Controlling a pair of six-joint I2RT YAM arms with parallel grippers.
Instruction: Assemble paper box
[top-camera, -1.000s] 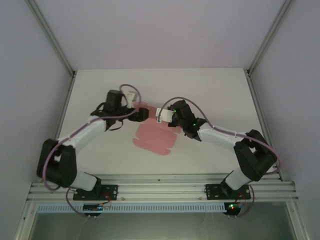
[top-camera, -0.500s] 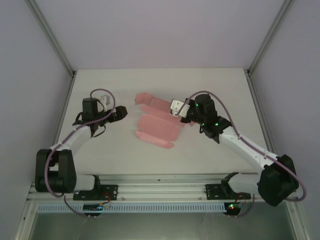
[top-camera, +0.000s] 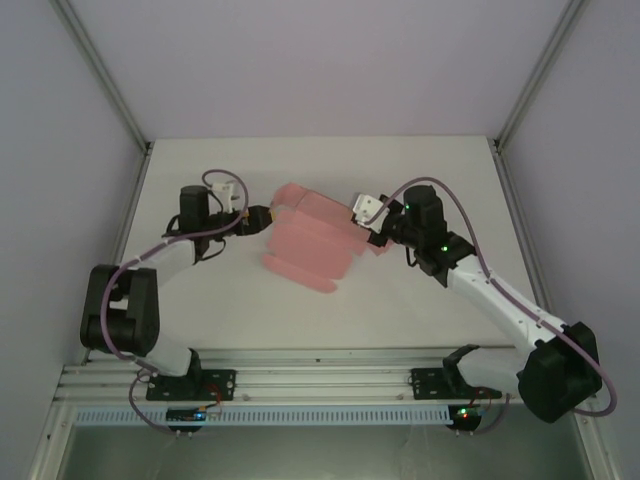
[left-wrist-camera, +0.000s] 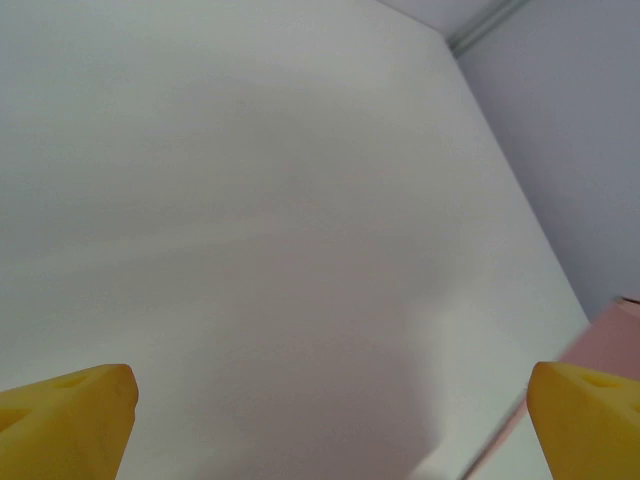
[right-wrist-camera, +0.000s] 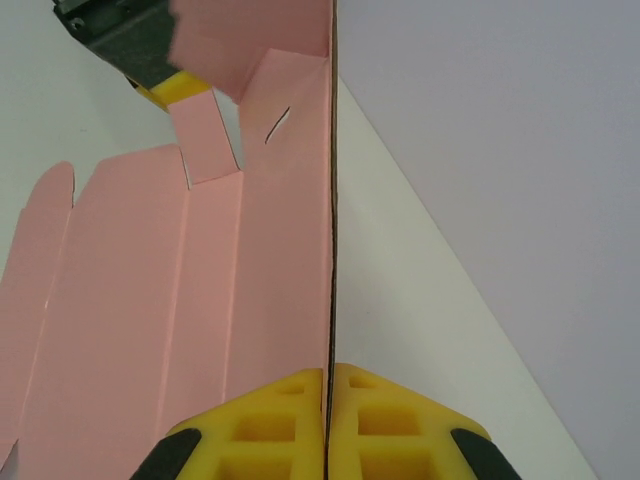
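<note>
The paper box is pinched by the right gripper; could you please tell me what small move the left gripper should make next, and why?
Probably ease the left gripper toward the paper box: it is open, with card only beside one fingertip, while the right gripper is shut on the opposite edge.

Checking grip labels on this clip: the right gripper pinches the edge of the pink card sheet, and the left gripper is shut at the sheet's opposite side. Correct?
No: the left gripper is open; the left wrist view shows its yellow fingers far apart. The rest stands: the right gripper pinches the edge of the pink card sheet, with the left gripper at the opposite side.
</note>
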